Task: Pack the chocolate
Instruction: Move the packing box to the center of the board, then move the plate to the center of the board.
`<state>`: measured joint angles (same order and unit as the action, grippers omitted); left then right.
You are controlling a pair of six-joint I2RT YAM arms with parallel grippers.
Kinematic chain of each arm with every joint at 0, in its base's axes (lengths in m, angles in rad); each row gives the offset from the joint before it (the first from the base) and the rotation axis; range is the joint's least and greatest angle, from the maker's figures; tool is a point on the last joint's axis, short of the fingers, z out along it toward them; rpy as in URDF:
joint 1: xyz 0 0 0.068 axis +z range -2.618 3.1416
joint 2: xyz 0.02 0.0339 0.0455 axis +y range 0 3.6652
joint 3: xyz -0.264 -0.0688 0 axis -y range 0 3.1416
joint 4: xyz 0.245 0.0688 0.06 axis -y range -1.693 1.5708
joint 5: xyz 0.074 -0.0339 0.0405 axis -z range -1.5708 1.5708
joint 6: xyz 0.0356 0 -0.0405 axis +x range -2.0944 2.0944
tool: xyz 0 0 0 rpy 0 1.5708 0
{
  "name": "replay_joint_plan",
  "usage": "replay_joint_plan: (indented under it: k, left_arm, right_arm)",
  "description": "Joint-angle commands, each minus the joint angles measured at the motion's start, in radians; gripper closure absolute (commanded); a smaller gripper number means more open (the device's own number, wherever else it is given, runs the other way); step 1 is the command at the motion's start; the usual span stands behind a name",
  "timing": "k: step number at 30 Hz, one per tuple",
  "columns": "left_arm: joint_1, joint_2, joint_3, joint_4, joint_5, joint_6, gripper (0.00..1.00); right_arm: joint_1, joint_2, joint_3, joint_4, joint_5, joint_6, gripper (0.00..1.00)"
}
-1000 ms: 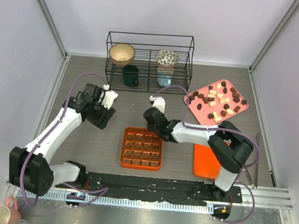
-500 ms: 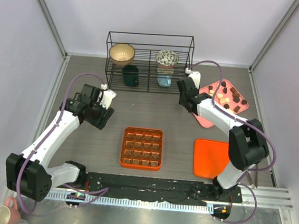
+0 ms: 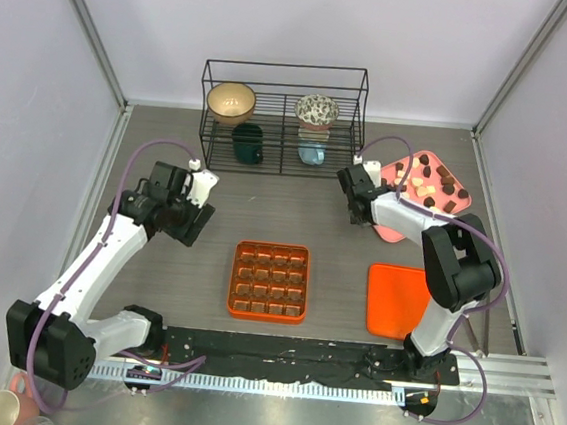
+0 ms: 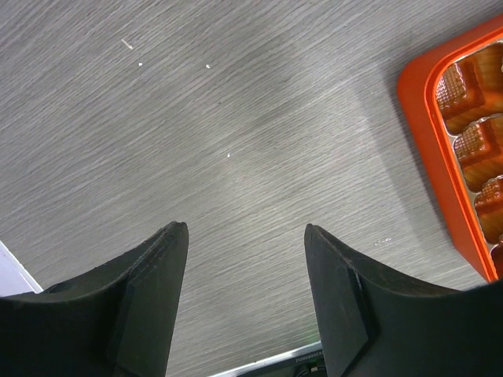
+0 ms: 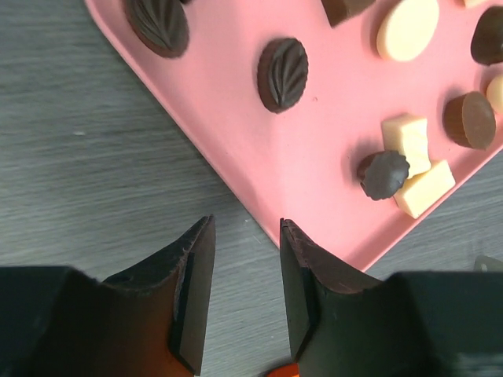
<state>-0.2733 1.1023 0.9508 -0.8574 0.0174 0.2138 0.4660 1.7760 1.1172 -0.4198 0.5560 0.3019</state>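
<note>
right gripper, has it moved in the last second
Yes. The right gripper swung right and toward the back of the table, from just behind the orange box to the left edge of the pink tray.

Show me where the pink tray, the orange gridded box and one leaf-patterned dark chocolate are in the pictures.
pink tray (image 5: 314, 157): right wrist view, bare floor near its corner.
orange gridded box (image 3: 266, 315): top external view, its near rim.
leaf-patterned dark chocolate (image 5: 283, 75): right wrist view, middle of its top.
</note>
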Motion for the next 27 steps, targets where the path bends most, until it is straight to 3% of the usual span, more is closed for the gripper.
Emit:
replay_joint_plan:
  k: [1, 14, 27]
  left_arm:
    - [0.003, -0.016, -0.01, 0.009, -0.007, 0.007, 0.35]
    - [0.003, -0.025, -0.015, 0.003, -0.002, 0.015, 0.34]
    - [0.002, -0.035, -0.014, 0.003, -0.002, 0.015, 0.34]
  right_arm:
    - [-0.015, -0.016, -0.023, -0.005, 0.024, 0.019, 0.57]
    - [-0.04, 0.019, -0.036, 0.006, -0.004, 0.034, 0.6]
    - [-0.04, 0.022, -0.083, 0.003, -0.146, 0.143, 0.88]
